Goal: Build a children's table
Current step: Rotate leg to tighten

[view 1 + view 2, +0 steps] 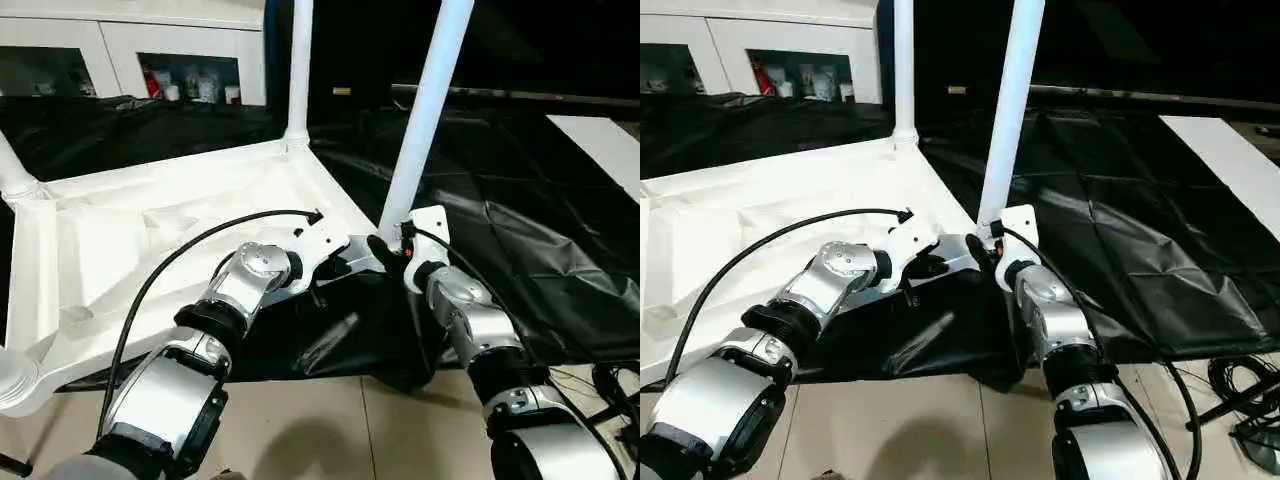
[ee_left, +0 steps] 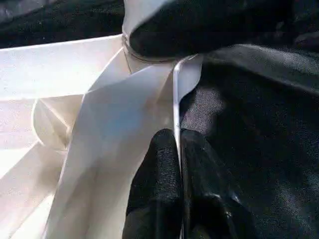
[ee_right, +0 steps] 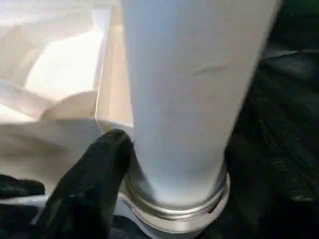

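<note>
Legs stand in all four sockets of the upturned table top; left end effector pinches its rim, right end effector grip unclear.

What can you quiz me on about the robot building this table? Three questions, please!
1. True or false: the top lies underside up.
2. What is the left gripper pinching? A) the top's rim B) a leg C) the sheet
3. Fill in: the right gripper is at the base of the near ___.

Key: 1 true; 2 A; 3 leg.
</note>
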